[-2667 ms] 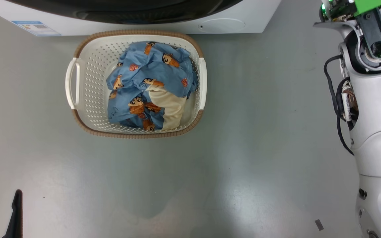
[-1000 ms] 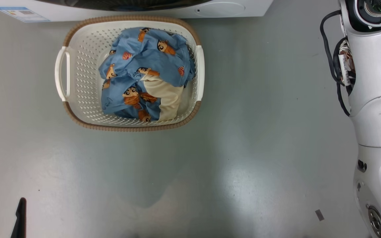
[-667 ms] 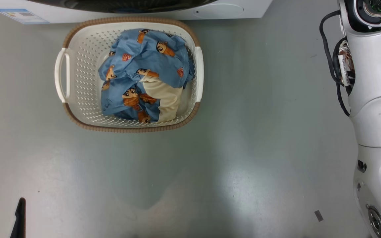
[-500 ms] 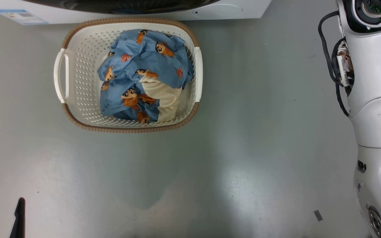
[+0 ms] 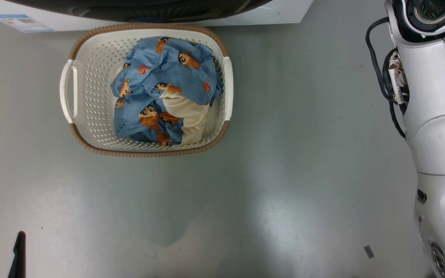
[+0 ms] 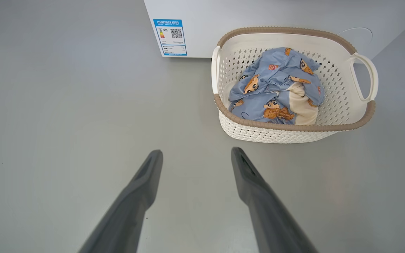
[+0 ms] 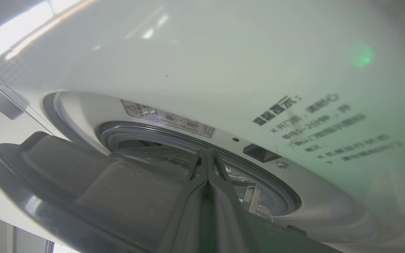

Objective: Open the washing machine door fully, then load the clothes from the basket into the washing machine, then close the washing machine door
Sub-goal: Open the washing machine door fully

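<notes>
The basket (image 5: 145, 153) stands on the grey floor right in front of the washing machine (image 5: 292, 9). It holds the clothes (image 5: 168, 77), blue printed fabric with a cream piece. The black rim of the washing machine door (image 5: 129, 9) juts over the basket's far edge. My left gripper (image 5: 4, 236) hangs open at the lower left, well short of the basket (image 6: 294, 128) and the clothes (image 6: 276, 88). In the right wrist view my right gripper (image 7: 207, 153) is shut and empty. Its fingers reach into the gap between the half-open door (image 7: 83, 182) and the machine's front (image 7: 223, 52).
My pale right forearm (image 5: 431, 96) with its cables runs up the right side. A blue label (image 6: 170, 37) marks the machine's lower left corner and a round flap (image 5: 274, 12) its lower right. Bare floor lies between my left gripper (image 6: 196, 151) and the basket.
The head camera has shifted a little. The door's black rim now reaches further out and covers part of the round flap. The left gripper stays open and low.
</notes>
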`<state>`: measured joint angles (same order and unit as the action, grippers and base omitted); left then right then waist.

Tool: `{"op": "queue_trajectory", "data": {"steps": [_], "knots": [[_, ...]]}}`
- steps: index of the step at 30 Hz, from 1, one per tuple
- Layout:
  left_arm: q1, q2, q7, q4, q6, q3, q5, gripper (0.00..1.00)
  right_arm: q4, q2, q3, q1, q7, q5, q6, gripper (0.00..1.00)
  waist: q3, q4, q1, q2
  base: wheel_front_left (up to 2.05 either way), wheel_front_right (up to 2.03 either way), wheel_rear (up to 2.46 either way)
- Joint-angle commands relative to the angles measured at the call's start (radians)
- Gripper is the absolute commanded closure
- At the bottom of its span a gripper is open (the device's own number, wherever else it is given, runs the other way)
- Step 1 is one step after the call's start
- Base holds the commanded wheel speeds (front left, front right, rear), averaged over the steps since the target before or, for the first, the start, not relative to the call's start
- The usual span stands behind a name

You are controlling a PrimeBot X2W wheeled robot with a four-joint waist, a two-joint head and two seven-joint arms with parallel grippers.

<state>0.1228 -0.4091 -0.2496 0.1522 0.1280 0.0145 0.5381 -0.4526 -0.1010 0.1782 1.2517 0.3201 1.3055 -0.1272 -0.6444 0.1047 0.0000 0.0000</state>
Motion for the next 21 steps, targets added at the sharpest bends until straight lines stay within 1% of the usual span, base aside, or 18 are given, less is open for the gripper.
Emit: {"op": "queue_trajectory", "data": {"steps": [1, 12, 21], "knots": [[0.024, -0.031, -0.012, -0.003, 0.003, 0.046, -0.010, 0.00, 0.036, 0.051, 0.029, -0.006, 0.018, 0.013, -0.003, 1.00, 0.002, -0.002, 0.0000, 0.0000, 0.00, 0.00, 0.00], [0.027, -0.033, -0.012, -0.005, 0.003, 0.051, -0.012, 0.00, 0.043, 0.051, 0.062, -0.023, 0.033, 0.041, -0.003, 1.00, 0.011, -0.010, 0.0000, 0.0000, 0.00, 0.00, 0.00], [0.024, -0.035, -0.012, -0.009, 0.003, 0.056, -0.013, 0.00, 0.034, 0.051, 0.109, -0.055, 0.029, 0.068, -0.003, 1.00, 0.007, -0.014, 0.0000, 0.0000, 0.00, 0.00, 0.00]]}}
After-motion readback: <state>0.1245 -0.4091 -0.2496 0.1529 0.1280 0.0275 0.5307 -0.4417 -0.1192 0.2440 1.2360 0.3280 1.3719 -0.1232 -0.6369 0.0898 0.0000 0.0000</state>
